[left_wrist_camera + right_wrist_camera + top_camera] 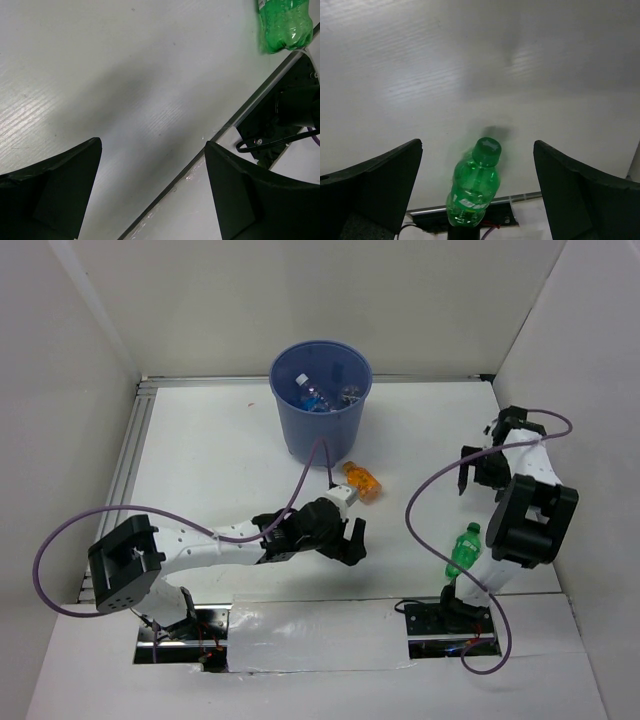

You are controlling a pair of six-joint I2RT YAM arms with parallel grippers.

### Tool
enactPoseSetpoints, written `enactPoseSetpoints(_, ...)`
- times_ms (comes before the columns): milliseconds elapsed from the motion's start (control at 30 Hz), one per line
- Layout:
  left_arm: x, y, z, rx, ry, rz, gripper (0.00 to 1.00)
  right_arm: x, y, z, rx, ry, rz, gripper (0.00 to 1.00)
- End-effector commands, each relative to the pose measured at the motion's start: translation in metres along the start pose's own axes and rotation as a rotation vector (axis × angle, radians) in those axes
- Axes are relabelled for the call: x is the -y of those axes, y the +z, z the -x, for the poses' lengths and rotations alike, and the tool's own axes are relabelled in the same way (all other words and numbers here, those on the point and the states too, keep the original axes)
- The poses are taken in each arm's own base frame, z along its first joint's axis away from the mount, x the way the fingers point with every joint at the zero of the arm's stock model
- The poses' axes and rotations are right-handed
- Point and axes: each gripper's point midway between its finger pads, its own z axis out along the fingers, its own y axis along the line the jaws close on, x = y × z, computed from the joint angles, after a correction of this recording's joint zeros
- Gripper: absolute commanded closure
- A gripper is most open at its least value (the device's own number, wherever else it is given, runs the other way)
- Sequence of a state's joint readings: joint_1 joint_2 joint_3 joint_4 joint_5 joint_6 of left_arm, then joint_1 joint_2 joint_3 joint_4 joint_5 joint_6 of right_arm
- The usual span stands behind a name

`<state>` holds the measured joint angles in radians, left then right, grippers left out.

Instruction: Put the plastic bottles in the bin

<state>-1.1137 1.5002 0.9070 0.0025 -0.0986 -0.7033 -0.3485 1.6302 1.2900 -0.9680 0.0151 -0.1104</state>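
The blue bin (320,430) stands at the back centre with several bottles inside, one blue-labelled (316,398). An orange bottle (362,482) lies on the table just in front of the bin. A green bottle (463,550) lies by the right arm's base; it also shows in the right wrist view (474,187) and in the left wrist view (282,25). My left gripper (357,543) (152,145) is open and empty, low over the table, below the orange bottle. My right gripper (480,483) (478,143) is open and empty, raised, with the green bottle seen between its fingers but well beyond them.
White walls enclose the table on the left, back and right. A metal rail (125,475) runs along the left edge. The arm bases and purple cables (430,490) sit at the near edge, on a taped white strip (320,635).
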Motion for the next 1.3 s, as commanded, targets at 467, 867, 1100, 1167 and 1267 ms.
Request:
enactPoseSetpoints(467,0.007,0.010,0.003,-0.023,0.023,-0.002,0.04,0.009,0.050,-0.108,-0.391,-0.180,0.040,0.01)
enactPoseSetpoints(867,0.001,0.012,-0.005,-0.032,0.033,0.004,0.04,0.004,0.045,-0.142,-0.518,-0.176,0.090,0.07)
enactPoseSetpoints(1100,-0.002,0.009,-0.009,-0.032,0.033,0.005,0.04,0.005,0.054,-0.150,-0.538,-0.178,0.084,0.17)
enactPoseSetpoints(1167,-0.002,0.007,-0.006,-0.019,0.032,0.007,0.04,0.002,0.054,-0.146,-0.526,-0.174,0.098,0.22)
enactPoseSetpoints(1267,-0.001,0.005,-0.005,-0.010,0.023,0.001,0.04,-0.005,0.054,-0.140,-0.516,-0.161,0.142,0.41)
